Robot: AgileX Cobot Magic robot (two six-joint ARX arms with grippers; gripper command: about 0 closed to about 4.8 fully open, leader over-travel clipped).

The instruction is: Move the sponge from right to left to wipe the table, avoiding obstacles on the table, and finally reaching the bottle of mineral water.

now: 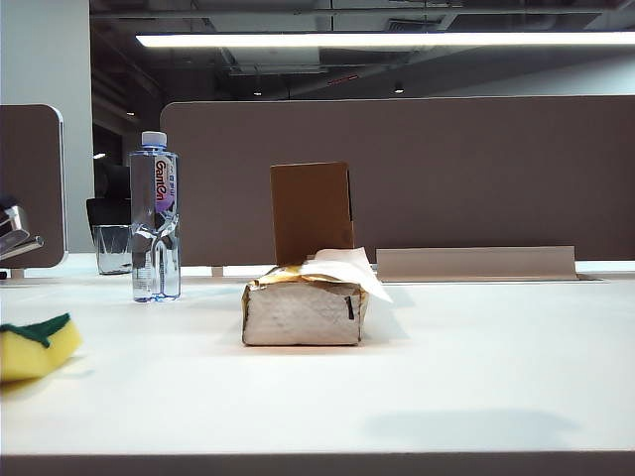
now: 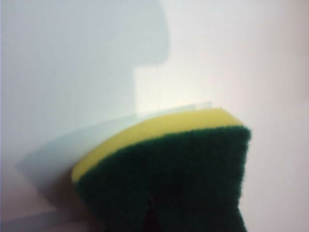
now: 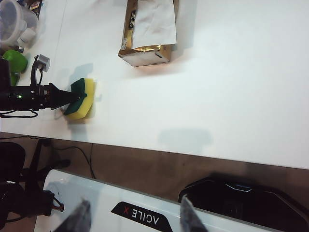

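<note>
The yellow sponge [image 1: 33, 349] with its dark green top [image 2: 193, 179] sits on the white table [image 1: 476, 367] at the far left front. My left gripper [image 3: 70, 98] is shut on the sponge [image 3: 85, 99]; in the left wrist view the sponge hides its fingertips. The bottle of mineral water [image 1: 155, 218] stands a little further back and to the right of the sponge. The tissue pack [image 1: 306, 309] lies mid-table with the cardboard box [image 1: 312, 210] upright behind it. My right gripper [image 3: 135, 220] hangs open and empty above the robot's base, off the table's front edge.
A short glass cup [image 1: 112, 248] stands behind the bottle. A metal object [image 1: 18, 236] juts in at the left edge. A grey rail [image 1: 476, 263] lies at the back right before a brown partition. A clear container [image 3: 14, 19] and a green item [image 3: 14, 60] sit beyond the left arm.
</note>
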